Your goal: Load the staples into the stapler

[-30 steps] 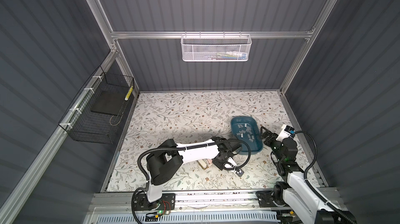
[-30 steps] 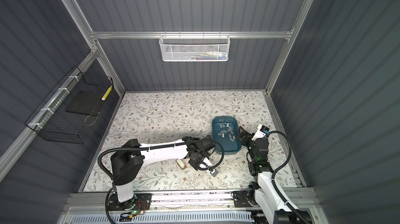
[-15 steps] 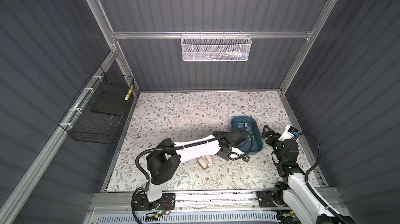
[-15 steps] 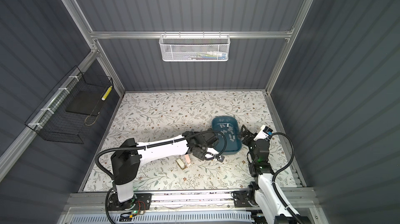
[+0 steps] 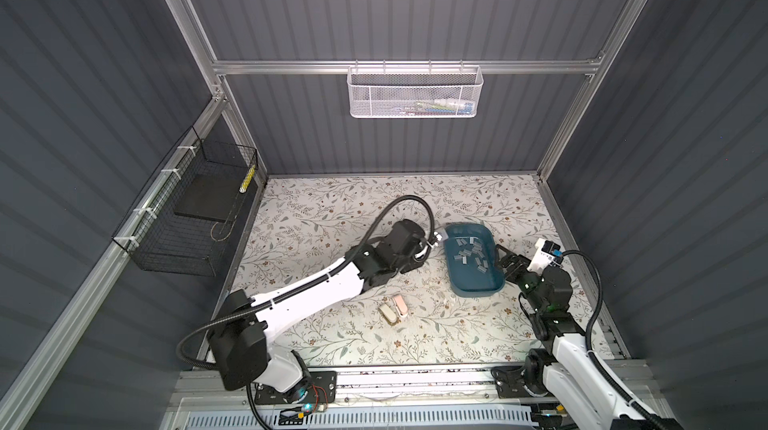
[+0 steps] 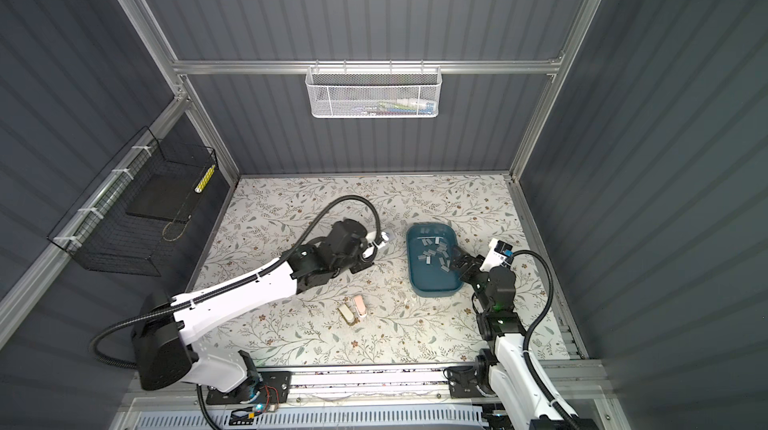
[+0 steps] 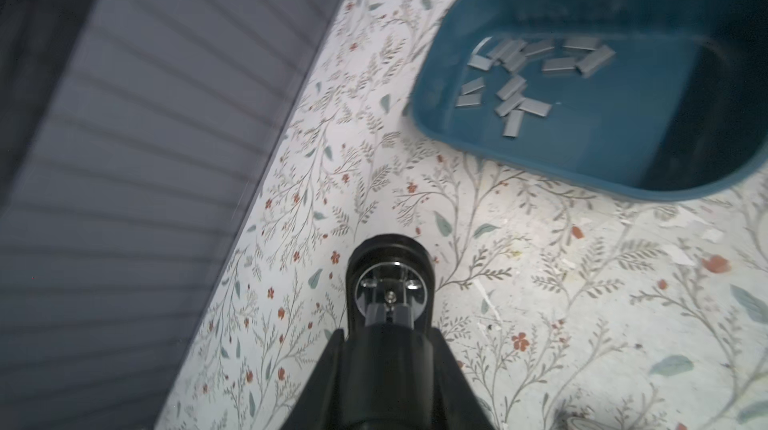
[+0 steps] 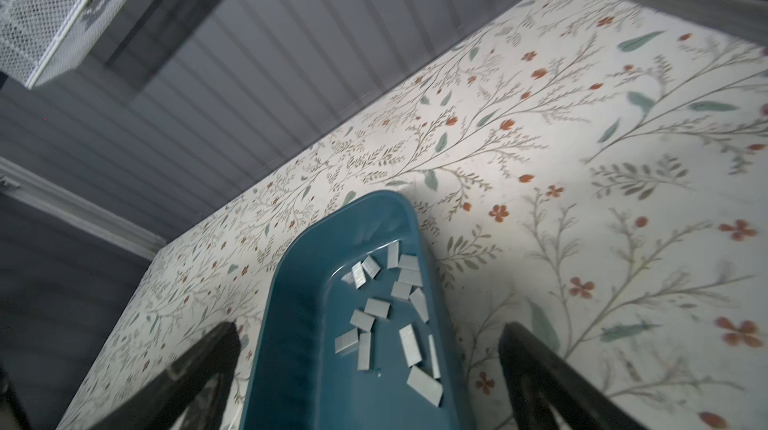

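A: Where were your staples (image 8: 386,315)?
B: Loose in the teal tray (image 8: 299,324) near the worktop's right edge, your right gripper (image 8: 370,334) spread wide at its rim. Your left gripper (image 7: 390,282) was closed on a dark object beside the tray; two small staplers (image 5: 394,310) lay toward the front edge.

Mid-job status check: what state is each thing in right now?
left end effector: partly closed, holding a dark object, beside the tray.
right end effector: open, over the tray, empty.
staples: loose in the tray, none picked up.
tray: flat on the mat.
staplers: lying side by side on the mat, ungripped; open or closed unclear.
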